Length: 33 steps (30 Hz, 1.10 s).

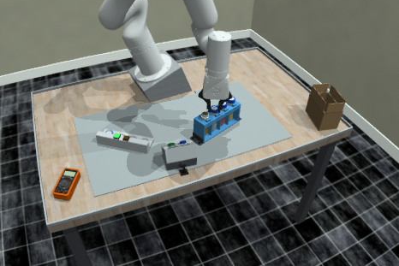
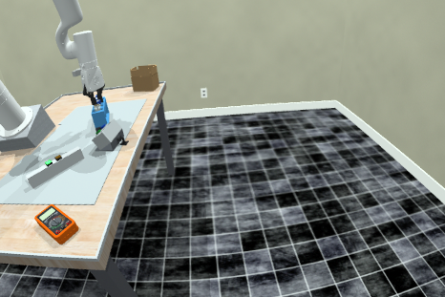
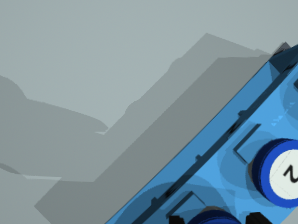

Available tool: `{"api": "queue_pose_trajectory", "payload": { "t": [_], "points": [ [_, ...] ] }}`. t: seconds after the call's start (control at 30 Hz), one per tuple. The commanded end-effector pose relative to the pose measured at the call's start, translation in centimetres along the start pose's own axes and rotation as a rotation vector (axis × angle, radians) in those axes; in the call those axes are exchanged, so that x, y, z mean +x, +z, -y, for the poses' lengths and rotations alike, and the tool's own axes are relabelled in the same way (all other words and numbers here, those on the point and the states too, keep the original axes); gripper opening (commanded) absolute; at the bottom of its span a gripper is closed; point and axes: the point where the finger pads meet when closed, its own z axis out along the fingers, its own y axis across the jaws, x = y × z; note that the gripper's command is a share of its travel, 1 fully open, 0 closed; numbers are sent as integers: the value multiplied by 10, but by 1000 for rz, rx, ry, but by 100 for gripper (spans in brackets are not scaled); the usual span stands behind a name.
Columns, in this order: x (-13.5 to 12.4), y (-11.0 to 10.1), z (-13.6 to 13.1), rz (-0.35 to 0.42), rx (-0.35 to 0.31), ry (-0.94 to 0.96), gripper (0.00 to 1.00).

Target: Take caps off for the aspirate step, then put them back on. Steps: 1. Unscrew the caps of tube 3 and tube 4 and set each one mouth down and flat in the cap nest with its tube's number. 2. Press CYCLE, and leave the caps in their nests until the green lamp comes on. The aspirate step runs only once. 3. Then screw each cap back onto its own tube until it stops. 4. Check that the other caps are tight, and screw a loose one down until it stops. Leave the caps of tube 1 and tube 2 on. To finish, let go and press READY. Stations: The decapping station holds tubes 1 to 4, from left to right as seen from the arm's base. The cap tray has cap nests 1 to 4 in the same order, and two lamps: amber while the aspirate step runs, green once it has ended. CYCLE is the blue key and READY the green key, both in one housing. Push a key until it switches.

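Note:
The blue decapping station (image 1: 217,121) stands on the grey mat and also shows in the exterior view (image 2: 99,115). My gripper (image 1: 216,105) points straight down onto it and is shut on the cap of tube 3 (image 3: 212,218); only the cap's blue rim and my dark fingertips show at the bottom edge of the wrist view. The cap of tube 2 (image 3: 282,172) sits on its tube beside it. The tube at the station's near left end (image 1: 205,115) stands open, without a cap. A blue-and-white cap (image 1: 109,132) lies at the left end of the cap tray (image 1: 124,139).
The grey key housing (image 1: 180,155) with the green key (image 1: 171,144) and blue key (image 1: 183,142) stands just left of the station's front. An orange multimeter (image 1: 66,183) lies at the table's front left. A cardboard box (image 1: 325,106) stands at the right edge.

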Motion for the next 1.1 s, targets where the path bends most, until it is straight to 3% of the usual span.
{"api": "queue_pose_trajectory", "payload": {
  "t": [0.0, 0.4, 0.47, 0.97, 1.07],
  "points": [
    [-1, 0, 0, 1, 0, 100, 0],
    [-1, 0, 0, 0, 0, 694, 0],
    [-1, 0, 0, 0, 0, 694, 0],
    [-1, 1, 0, -2, 2, 1385, 0],
    [-1, 1, 0, 0, -1, 1450, 0]
  ]
}}
